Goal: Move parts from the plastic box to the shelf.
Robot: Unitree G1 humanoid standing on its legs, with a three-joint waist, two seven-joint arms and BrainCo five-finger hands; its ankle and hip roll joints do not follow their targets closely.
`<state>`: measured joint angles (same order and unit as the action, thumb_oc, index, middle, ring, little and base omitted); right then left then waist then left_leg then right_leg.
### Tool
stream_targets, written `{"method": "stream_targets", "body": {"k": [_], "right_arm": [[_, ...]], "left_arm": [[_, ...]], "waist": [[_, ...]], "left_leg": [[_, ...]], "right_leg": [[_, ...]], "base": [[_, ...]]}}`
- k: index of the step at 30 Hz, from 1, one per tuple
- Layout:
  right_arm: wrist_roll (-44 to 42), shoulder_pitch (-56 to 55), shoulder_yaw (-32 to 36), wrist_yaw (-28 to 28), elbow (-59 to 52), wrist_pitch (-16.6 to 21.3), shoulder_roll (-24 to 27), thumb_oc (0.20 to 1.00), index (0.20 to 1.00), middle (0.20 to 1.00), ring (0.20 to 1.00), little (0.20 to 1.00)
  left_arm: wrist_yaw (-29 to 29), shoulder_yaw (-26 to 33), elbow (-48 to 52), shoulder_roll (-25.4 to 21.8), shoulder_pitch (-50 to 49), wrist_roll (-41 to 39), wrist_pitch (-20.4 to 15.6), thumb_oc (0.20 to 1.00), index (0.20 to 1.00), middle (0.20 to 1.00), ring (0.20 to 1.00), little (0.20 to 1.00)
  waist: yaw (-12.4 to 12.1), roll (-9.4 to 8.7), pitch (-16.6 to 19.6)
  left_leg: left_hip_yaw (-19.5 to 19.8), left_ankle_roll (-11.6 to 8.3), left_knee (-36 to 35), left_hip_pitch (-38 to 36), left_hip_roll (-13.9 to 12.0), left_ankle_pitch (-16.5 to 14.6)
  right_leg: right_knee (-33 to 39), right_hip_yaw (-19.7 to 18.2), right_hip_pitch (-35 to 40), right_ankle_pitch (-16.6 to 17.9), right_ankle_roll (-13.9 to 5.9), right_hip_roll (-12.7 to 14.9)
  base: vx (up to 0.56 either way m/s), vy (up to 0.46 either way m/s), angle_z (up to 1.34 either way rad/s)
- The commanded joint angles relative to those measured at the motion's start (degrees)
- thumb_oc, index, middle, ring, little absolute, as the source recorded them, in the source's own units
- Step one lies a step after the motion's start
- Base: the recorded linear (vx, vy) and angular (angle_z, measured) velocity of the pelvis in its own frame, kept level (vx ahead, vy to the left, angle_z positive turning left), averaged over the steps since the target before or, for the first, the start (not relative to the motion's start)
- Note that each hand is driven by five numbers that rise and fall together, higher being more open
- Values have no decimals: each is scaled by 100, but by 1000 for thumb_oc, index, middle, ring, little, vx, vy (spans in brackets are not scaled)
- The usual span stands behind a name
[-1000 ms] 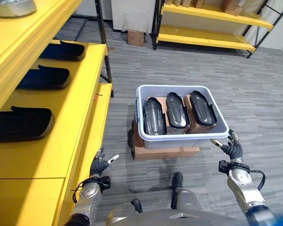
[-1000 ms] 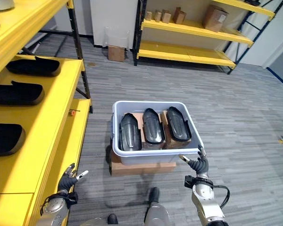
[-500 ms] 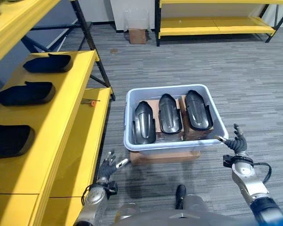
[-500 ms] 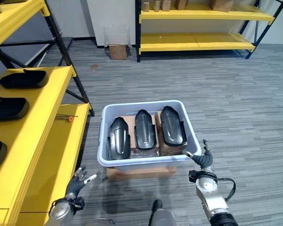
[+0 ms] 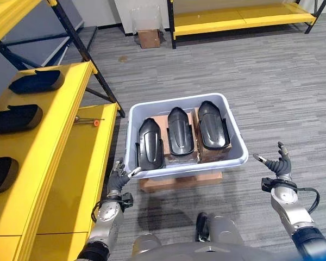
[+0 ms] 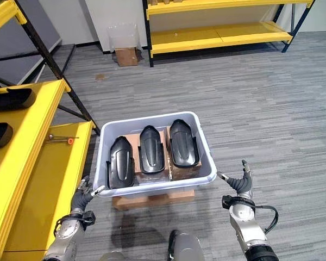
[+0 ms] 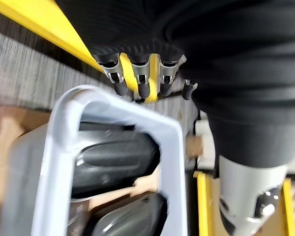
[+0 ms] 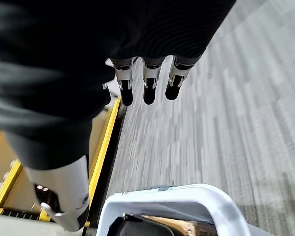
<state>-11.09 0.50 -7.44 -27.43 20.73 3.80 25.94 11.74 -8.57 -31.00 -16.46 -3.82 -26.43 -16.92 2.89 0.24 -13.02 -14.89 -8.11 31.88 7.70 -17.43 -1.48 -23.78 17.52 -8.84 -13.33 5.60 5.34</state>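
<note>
My left hand [image 5: 118, 182] hangs low by the near left corner of the plastic box [image 5: 236, 142], fingers [image 7: 140, 81] straight and spread, holding nothing; its thumb tip lies close to the box rim, though I cannot tell whether it touches. My right hand [image 5: 279, 167] is raised off the box's near right corner, apart from the rim, fingers [image 8: 148, 84] straight and loose, thumb pointing toward the box, also holding nothing.

Between my hands, the grey-white box rests on a flat cardboard carton [image 5: 179, 181] on the grey floor. Inside it, three glossy black parts [image 5: 181, 131] lie side by side, long way running away from me, each on brown cardboard.

To my left stands the yellow shelf [image 5: 54, 142]. More black parts [image 5: 15, 118] lie in a row on its upper level. On the lower level, a thin tool with an orange tip [image 5: 90, 122] lies near the black upright.

Across the floor stand a second yellow shelf [image 5: 233, 19] and a small cardboard box [image 5: 148, 38].
</note>
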Motion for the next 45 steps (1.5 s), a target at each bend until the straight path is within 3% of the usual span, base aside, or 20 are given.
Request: {"method": "stream_targets", "body": {"k": [1,2,4,9,14,24,28,29,30,32,34,43,45], "right_arm": [[145,212,-2,-170,-322,364,232,1000,1000,1000,1000,1000],[137,246,-13,-149,-309,349,238,1000,1000,1000,1000,1000],[49,276,17,-107,-276,322,237,1000,1000,1000,1000,1000],[-49,250,107,-70,-271,287,100,1000,1000,1000,1000,1000],[42,454,47,-81,-201,356,97,1000,1000,1000,1000,1000],[337,1651,-10,-92,-133,460,603,1000,1000,1000,1000,1000],[332,2198,-77,-238,26,305,710,1000,1000,1000,1000,1000],[332,2198,-77,-238,26,305,710,1000,1000,1000,1000,1000],[277,2456,-126,-409,223,127,693,1000,1000,1000,1000,1000],[222,2590,-148,-495,368,43,670,1000,1000,1000,1000,1000],[316,2897,-233,-585,759,-27,606,1000,1000,1000,1000,1000],[931,3340,-651,-820,1111,-16,512,1000,1000,1000,1000,1000],[1104,3410,-772,-802,1073,-81,496,1000,1000,1000,1000,1000]], "left_arm": [[31,140,251,-105,92,-192,-277,1000,1000,1000,1000,1000],[-26,158,200,-86,55,-130,-301,1000,1000,1000,1000,1000],[-113,151,199,-77,-46,-33,-220,1000,1000,1000,1000,1000],[-227,2,181,-81,-160,103,-160,1000,1000,1000,1000,1000],[-272,-45,107,-123,-227,3,-246,1000,1000,1000,1000,1000],[-239,-112,315,-263,-24,-90,-486,1000,1000,1000,1000,1000],[754,61,639,-382,150,-14,-913,1000,1000,1000,1000,1000],[754,61,639,-382,150,-14,-913,1000,1000,1000,1000,1000],[1395,286,884,-437,259,155,-1182,1000,1000,1000,1000,1000],[1642,428,1058,-416,305,101,-1233,1000,1000,1000,1000,1000],[2376,756,1507,-412,410,337,-1432,1000,1000,1000,1000,1000],[4589,1351,2171,-324,731,935,-1551,1000,1000,1000,1000,1000],[4780,1368,2132,-298,785,1009,-1532,1000,1000,1000,1000,1000]], "waist": [[-7,118,-122],[-39,114,-129],[-82,68,-125],[-115,55,-68],[-221,-2,-92],[-520,-13,-445],[-636,24,-623],[-636,24,-623],[-710,28,-713],[-762,31,-759],[-880,67,-884],[-996,201,-1104],[-996,211,-1134]], "left_leg": [[-276,-65,-1927,-298,-217,1646],[-196,-9,-2030,-284,-201,1564],[-103,82,-2191,-517,-1,976],[-158,223,-2494,-861,248,572],[-175,248,-2585,-921,292,509],[62,207,-2338,-453,227,570],[166,204,-2222,-246,267,570],[166,204,-2222,-246,267,570],[232,204,-2161,-141,297,566],[282,202,-2125,-81,315,563],[410,205,-2030,76,368,569],[570,251,-1867,405,518,516],[572,260,-1836,460,521,511]], "right_leg": [[434,-71,571,492,-523,225],[420,-111,609,483,-544,282],[310,-173,655,431,-693,495],[522,-148,661,774,-841,600],[817,-158,709,955,-937,587],[401,-78,341,758,-772,466],[154,-43,105,712,-745,500],[154,-43,105,712,-745,500],[30,-21,-9,685,-736,531],[-33,-2,-57,666,-725,545],[-247,47,-229,615,-701,596],[-734,39,-673,478,-674,806],[-790,23,-745,470,-673,828]], "base": [[-2,316,-13],[4,319,6],[90,268,-9],[20,125,-19],[21,-10,15],[-1,-58,6],[-40,-14,2],[-42,-34,4],[-39,-41,7],[-45,-48,12],[-49,-25,11],[-37,35,8],[-39,47,-4]]}}
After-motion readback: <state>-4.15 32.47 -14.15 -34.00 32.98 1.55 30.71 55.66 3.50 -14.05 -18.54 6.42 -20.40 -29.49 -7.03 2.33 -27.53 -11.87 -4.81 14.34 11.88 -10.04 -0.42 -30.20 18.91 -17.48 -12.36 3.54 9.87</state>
